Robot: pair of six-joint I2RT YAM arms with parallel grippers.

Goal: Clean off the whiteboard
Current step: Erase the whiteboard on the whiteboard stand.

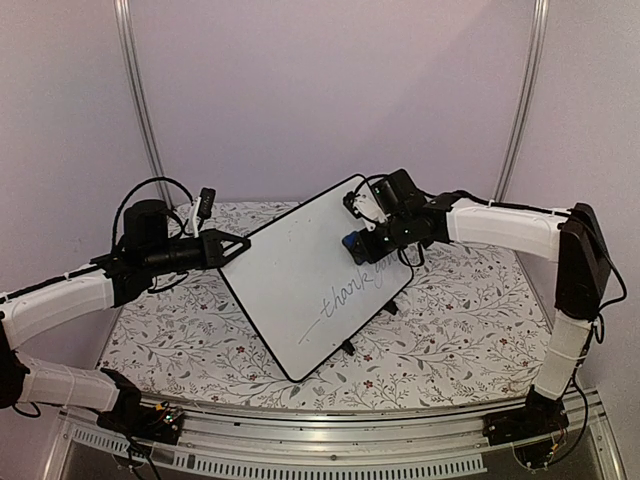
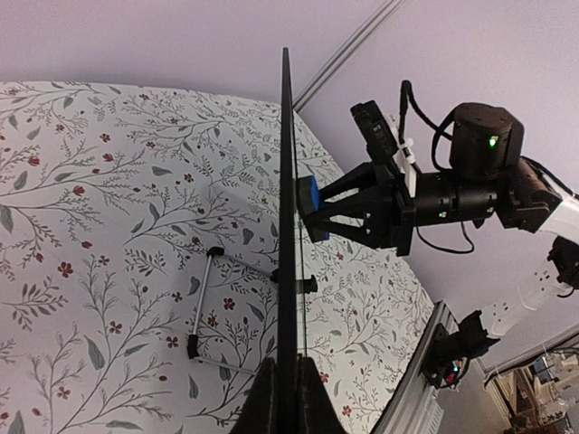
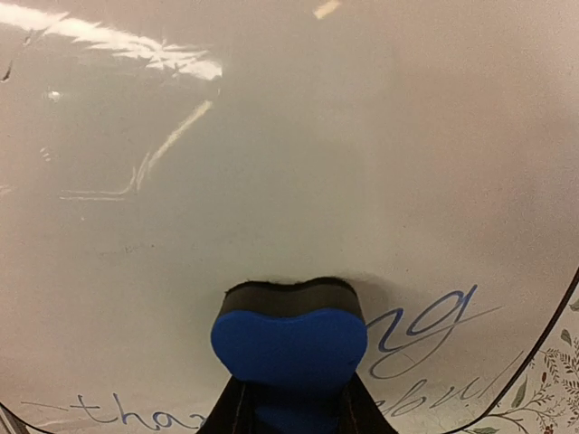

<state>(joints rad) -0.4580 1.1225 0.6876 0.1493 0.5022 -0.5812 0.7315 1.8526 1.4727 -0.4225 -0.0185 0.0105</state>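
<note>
Floral cloth [image 1: 470,320] beneath glossy rectangular whiteboard [image 1: 290,270]

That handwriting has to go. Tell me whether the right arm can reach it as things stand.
Probably yes. The right claw presses the blue eraser on the whiteboard, and the handwriting lies right beside it with nothing between. The left claw grips the board's opposite edge, clear of that path.

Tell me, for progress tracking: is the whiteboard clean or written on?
Written on: the whiteboard shows handwriting near its lower edge.
</note>
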